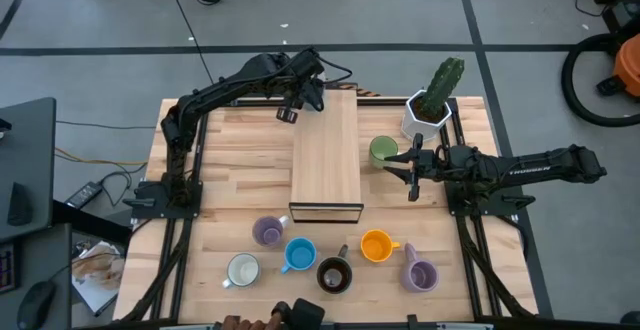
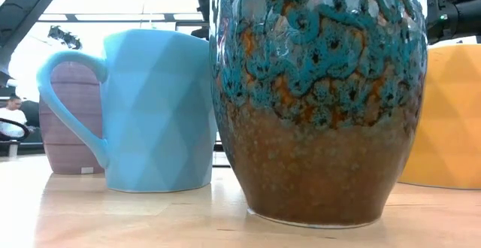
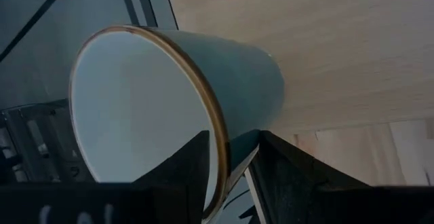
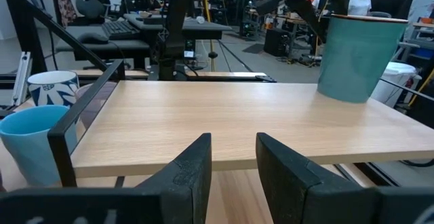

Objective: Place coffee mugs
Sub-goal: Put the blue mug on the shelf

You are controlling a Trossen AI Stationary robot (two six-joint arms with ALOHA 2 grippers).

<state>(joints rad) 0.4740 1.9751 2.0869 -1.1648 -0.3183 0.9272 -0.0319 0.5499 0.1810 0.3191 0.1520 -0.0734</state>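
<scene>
Wooden tabletop (image 1: pixel 230 160) carries a raised shelf (image 1: pixel 326 155). Left gripper (image 1: pixel 290 110) pinches a teal mug's (image 3: pixel 169 108) rim at the shelf's far corner. Right gripper (image 1: pixel 412 166), fingers slightly apart and seemingly empty, hovers beside the green mug (image 1: pixel 382 150).

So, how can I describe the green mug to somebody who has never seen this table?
Find the raised wooden shelf in the middle of the table, then look toward the white cactus pot. The green mug stands between them on the table top, away from the other mugs, and is the only green one.
</scene>
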